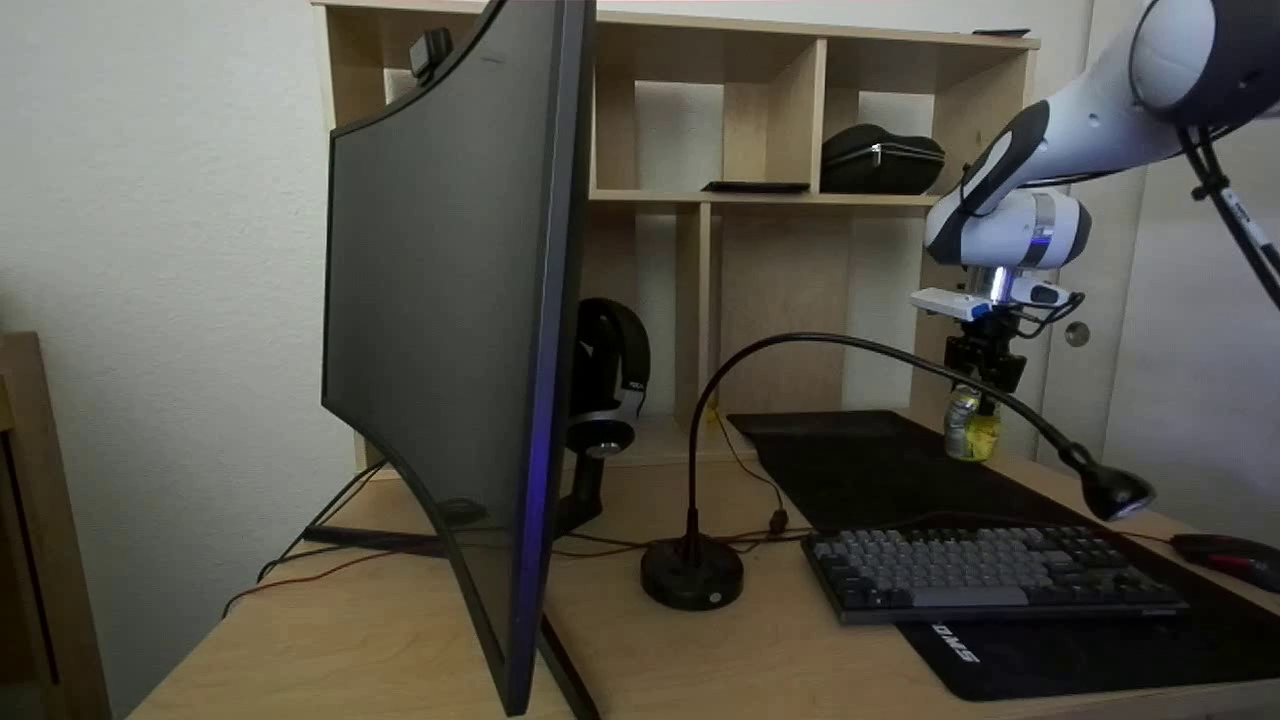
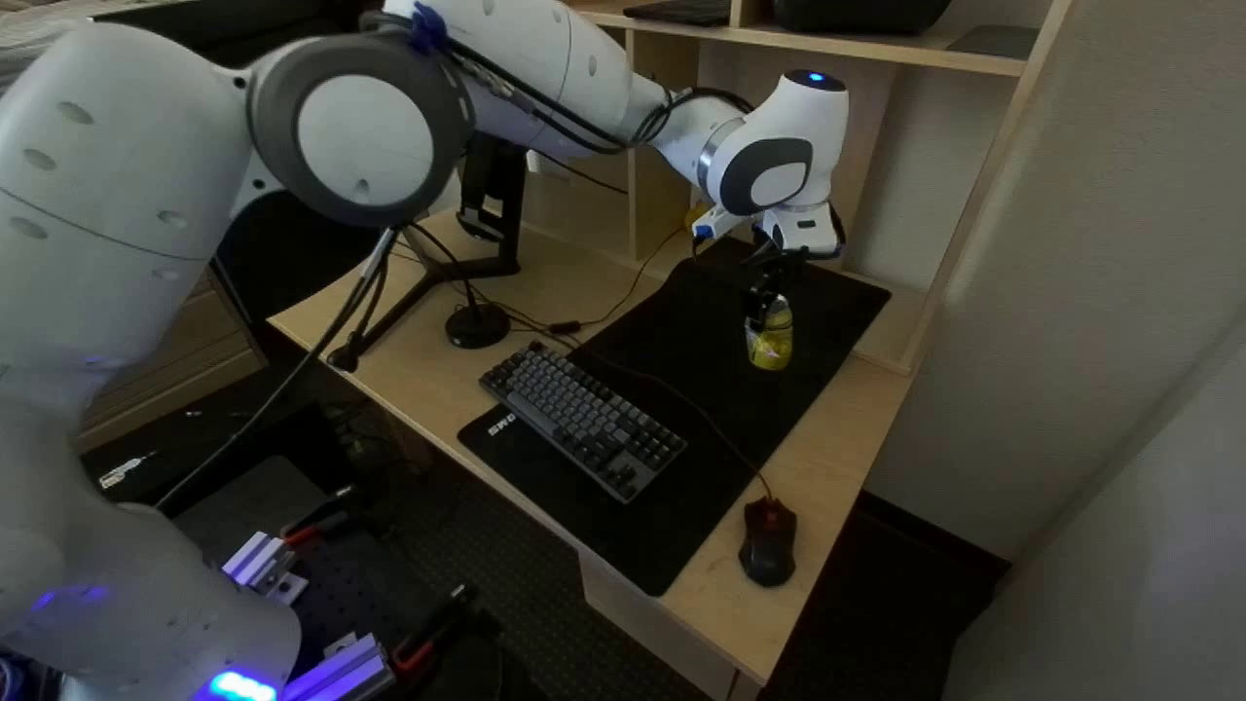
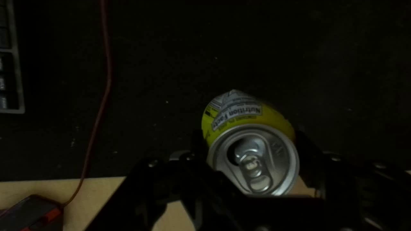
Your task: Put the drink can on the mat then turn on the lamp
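Observation:
The yellow-green drink can point(image 1: 958, 430) is upright between my gripper's fingers in both exterior views point(image 2: 771, 346). In the wrist view its opened silver top and yellow side point(image 3: 253, 157) sit between the two black fingers. My gripper point(image 1: 985, 390) is shut on the can, with a finger against each side point(image 3: 251, 141). The can appears over the black mat point(image 2: 642, 341) near its long edge; its bottom hangs clear of the mat point(image 1: 830, 465). The black lamp point(image 1: 692, 575) stands on the desk beside the mat. Its head point(image 1: 1115, 492) shows no glow.
The keyboard point(image 1: 985, 568) lies on the mat's near part. A wired mouse point(image 2: 769, 545) sits at the desk edge, its red cable crossing the mat. A large curved monitor point(image 1: 440, 280) and a headphone stand point(image 1: 605, 435) are beside the lamp. A wooden shelf point(image 1: 770, 200) stands behind.

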